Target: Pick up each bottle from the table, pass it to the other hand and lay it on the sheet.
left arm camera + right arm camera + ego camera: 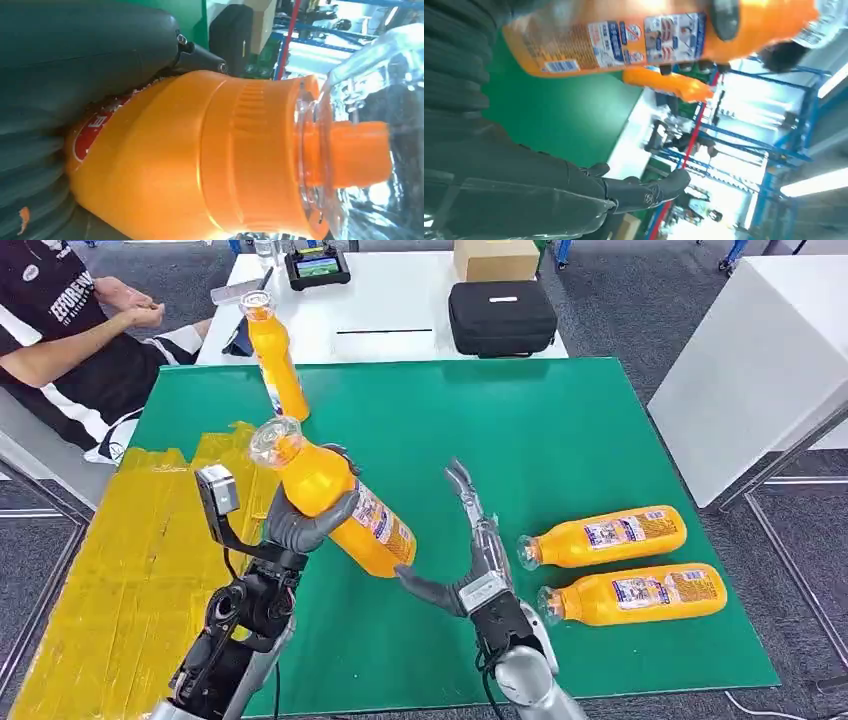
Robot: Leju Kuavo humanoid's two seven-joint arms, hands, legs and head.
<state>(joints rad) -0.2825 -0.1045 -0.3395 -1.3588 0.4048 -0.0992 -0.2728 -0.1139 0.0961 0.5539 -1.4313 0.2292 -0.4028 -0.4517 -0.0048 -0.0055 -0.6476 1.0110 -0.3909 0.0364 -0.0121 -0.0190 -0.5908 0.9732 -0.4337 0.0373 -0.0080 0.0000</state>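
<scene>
My left hand (305, 518) grips an orange bottle (335, 499) around its upper body and holds it tilted above the green mat, clear cap up and to the left. Close up, the left wrist view has the held bottle (210, 160) across most of the picture. My right hand (470, 560) is open just right of the bottle's base, fingers stretched forward, thumb toward the bottle, not touching it. The held bottle (634, 35) also passes above the right fingers (644, 192). A third orange bottle (275, 355) stands upright at the mat's far left. Two more bottles (605, 535) (635, 595) lie at the right.
A yellow sheet (120, 570) covers the table's left side beside the green mat (560, 430). A person (80, 340) sits at the far left. Behind the mat a white table carries a black case (500, 315), a cardboard box (495, 258) and a tablet-like device (317, 267).
</scene>
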